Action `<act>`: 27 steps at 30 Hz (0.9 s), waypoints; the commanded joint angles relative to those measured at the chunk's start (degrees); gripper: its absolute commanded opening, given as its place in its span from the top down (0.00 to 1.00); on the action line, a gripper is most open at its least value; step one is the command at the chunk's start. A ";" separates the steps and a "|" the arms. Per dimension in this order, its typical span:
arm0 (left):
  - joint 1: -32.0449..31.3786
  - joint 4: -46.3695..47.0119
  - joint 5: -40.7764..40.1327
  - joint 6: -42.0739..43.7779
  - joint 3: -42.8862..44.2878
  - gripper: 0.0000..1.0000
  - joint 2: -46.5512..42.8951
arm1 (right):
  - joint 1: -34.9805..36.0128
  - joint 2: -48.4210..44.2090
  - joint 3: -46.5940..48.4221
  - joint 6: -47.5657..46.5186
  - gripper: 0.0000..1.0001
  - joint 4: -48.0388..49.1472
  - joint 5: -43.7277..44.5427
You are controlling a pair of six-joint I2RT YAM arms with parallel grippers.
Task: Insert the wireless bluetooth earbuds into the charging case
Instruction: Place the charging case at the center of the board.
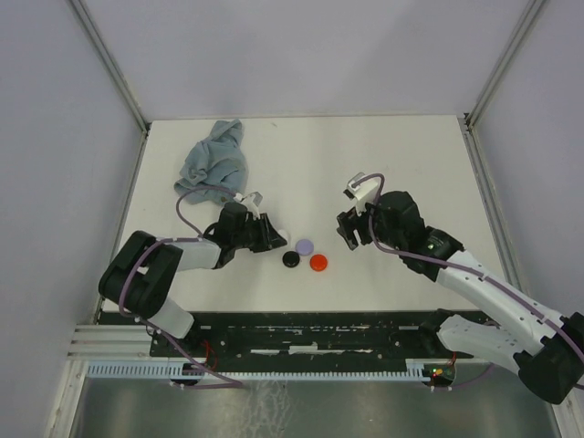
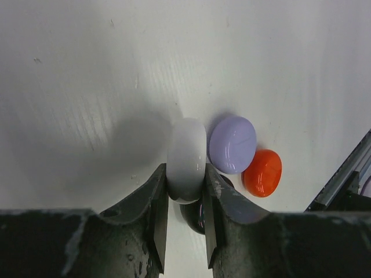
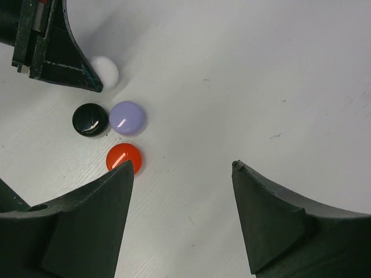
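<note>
No wireless bluetooth earbuds show in any view. My left gripper (image 2: 185,185) is shut on a round white disc (image 2: 186,159), held on edge just above the table; by its look it is a closed charging case. Beside it lie a lavender disc (image 2: 232,143) and a red disc (image 2: 262,172). A black disc (image 2: 196,214) lies partly hidden beneath the fingers. My right gripper (image 3: 182,171) hangs open over bare table to the right of the discs, with nothing between its fingers. The red disc (image 3: 123,156) peeks out by its left finger.
A crumpled grey-blue cloth (image 1: 214,160) lies at the back left of the white table (image 1: 411,164). Grey walls stand on three sides. The lavender (image 1: 304,245), black (image 1: 290,259) and red (image 1: 318,263) discs cluster between the two arms.
</note>
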 commanded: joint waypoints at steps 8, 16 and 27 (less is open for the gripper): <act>-1.06 2.24 5.62 -5.48 4.55 0.61 7.27 | 0.07 -3.64 -1.78 1.83 0.23 3.76 3.22; -2.04 -7.09 -0.86 -2.49 5.09 0.19 5.19 | 0.07 -5.98 -2.07 3.46 0.23 2.79 7.50; -1.21 -22.69 -18.54 -0.59 4.44 0.00 -11.37 | 0.07 -9.99 0.34 8.28 0.21 -5.04 19.28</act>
